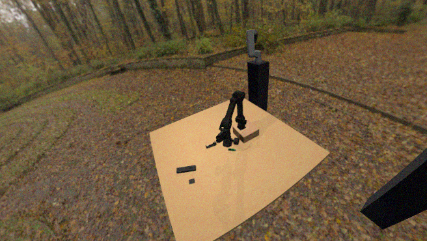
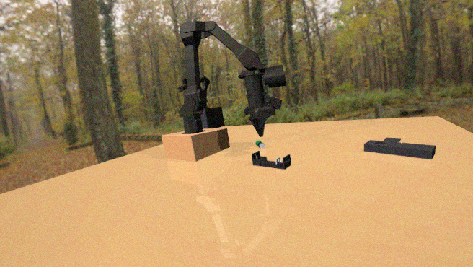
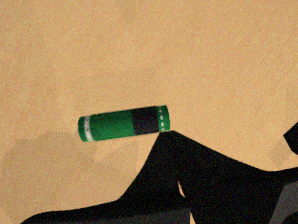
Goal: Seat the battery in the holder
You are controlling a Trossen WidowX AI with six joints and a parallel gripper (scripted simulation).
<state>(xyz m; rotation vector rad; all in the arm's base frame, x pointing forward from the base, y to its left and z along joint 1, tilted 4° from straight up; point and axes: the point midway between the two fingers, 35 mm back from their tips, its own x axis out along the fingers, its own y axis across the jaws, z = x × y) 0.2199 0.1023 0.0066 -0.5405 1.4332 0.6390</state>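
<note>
The green and black battery (image 1: 232, 150) (image 2: 260, 144) (image 3: 117, 124) lies on its side on the table, outside the holder. The black holder (image 1: 211, 145) (image 2: 270, 164) stands upright on the table near the battery and has nothing in it. Its metal spring (image 2: 278, 160) shows at its right end in the exterior view. My gripper (image 2: 261, 136) (image 3: 166, 137) is shut and empty. Its tips appear just above the battery, close to the banded end in the wrist view; whether they touch it cannot be told.
A long dark block (image 1: 186, 169) (image 2: 414, 150) and a small dark square piece (image 1: 191, 181) (image 2: 392, 140) lie on the table (image 1: 260, 176) (image 2: 324, 216). The arm's base stands on a wooden block (image 1: 248, 133) (image 2: 180, 146).
</note>
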